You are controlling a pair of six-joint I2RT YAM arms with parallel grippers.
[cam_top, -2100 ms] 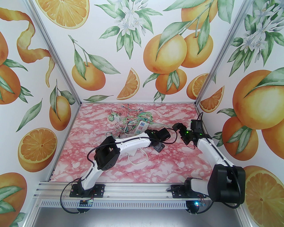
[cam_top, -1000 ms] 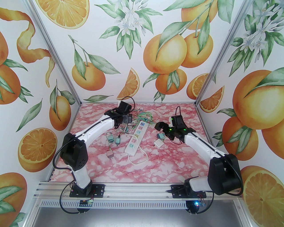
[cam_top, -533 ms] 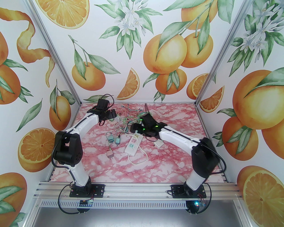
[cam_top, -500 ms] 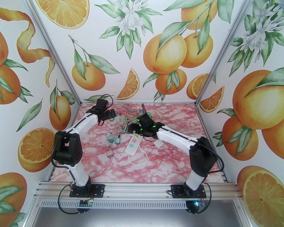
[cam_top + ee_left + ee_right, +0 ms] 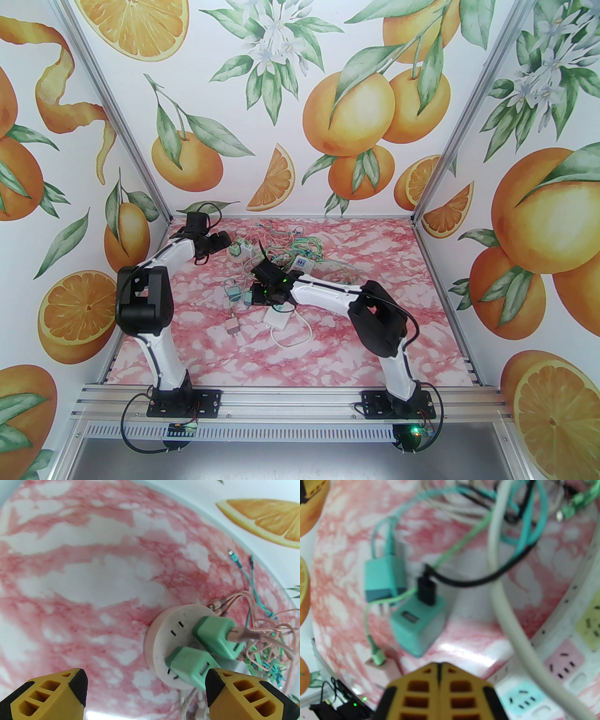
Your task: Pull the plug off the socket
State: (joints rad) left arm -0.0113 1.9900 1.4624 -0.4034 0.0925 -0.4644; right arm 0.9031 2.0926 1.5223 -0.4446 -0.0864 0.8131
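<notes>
Most of the pink marble table [image 5: 403, 281] is bare: right side and near edge free, clutter packed centre to far-left. White power strip [image 5: 276, 320] runs mid-table, partly under the right arm. Cable tangle [image 5: 286, 243] lies beyond it, near the back wall. Round white socket [image 5: 164, 632] sits far-left, close to the back edge, bare marble beyond it in the left wrist view. Two plugs seated in it: upper plug [image 5: 216, 634] carries a pink cable, lower plug [image 5: 187, 665] is nearest the fingers. Left gripper [image 5: 145, 686] wide open, empty, one finger [image 5: 234, 691] just beside the lower plug, contact unclear. Right gripper [image 5: 440, 667] closed on nothing, tips near a loose teal charger [image 5: 417, 625] beside the strip
</notes>
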